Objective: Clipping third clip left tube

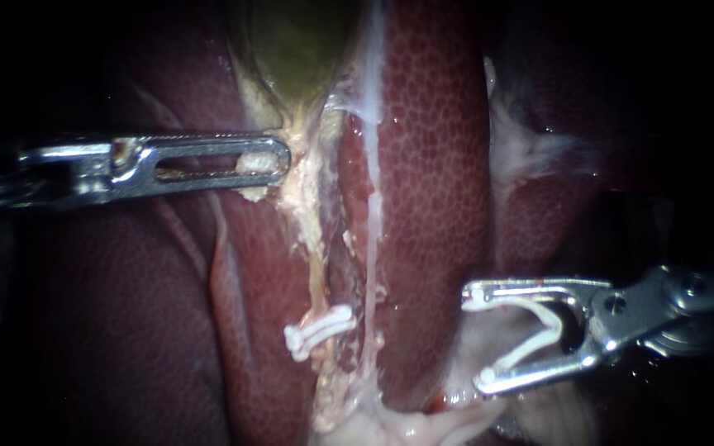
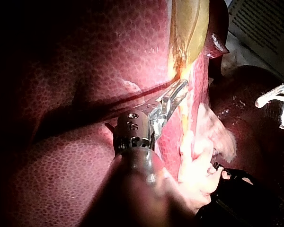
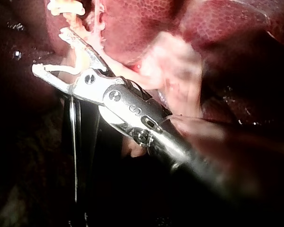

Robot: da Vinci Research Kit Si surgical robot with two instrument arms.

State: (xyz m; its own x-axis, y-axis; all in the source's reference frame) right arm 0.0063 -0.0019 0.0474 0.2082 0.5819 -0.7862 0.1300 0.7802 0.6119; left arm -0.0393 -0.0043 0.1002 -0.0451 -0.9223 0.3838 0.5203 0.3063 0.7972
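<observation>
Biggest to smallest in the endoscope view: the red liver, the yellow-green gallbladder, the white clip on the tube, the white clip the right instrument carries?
Mottled red liver
Yellow-green gallbladder
Then both white plastic clips. The carried open clip looks bigger than the shut clip on the tube, but may be nearer: unranked.

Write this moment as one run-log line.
left instrument: jaws grip pale tissue below gallbladder | right instrument: jaws hold loaded clip, clear of left tube | placed clip: one seen on tube

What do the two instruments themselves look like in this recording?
Left instrument: shiny steel, long slotted jaws with a rounded tip, jointed metal wrist, dark shaft. Right instrument: shiny steel, two slim jaws spreading from a pinned hinge, silvery wrist with round pins.
</observation>
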